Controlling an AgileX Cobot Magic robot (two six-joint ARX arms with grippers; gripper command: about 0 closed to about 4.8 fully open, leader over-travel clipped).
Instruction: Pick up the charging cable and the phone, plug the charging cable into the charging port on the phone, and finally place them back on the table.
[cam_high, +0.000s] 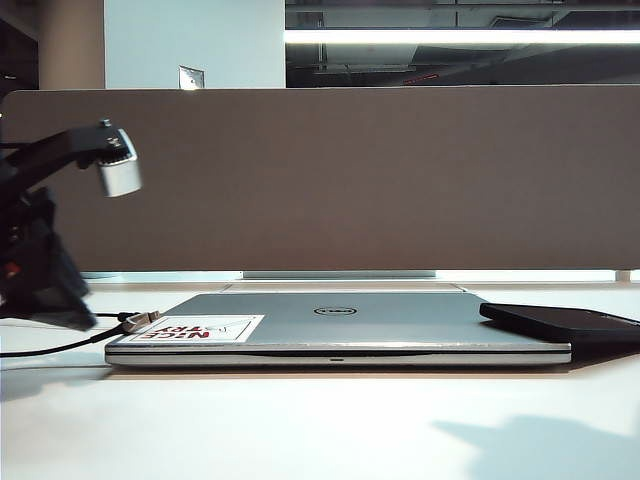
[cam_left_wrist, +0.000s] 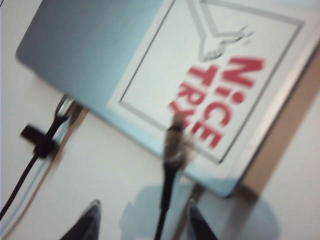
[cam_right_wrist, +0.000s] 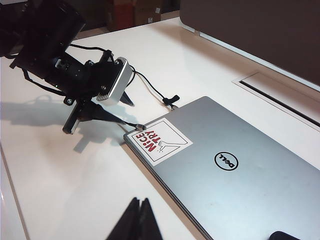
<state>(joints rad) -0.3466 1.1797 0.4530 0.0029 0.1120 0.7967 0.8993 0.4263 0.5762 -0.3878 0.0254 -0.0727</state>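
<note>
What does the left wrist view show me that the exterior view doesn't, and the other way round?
Only the left wrist view: how the left gripper's dark fingers stand open on either side of the thin black charging cable, and a small black strap on a second stretch of cord.

Only the exterior view: the flat glossy black phone lying on the laptop's right corner, the tall grey-brown divider panel, the laptop's round logo.

Both: the silver closed laptop, its red-lettered sticker, the cable's silvery plug at the laptop's edge, the white table.
</note>
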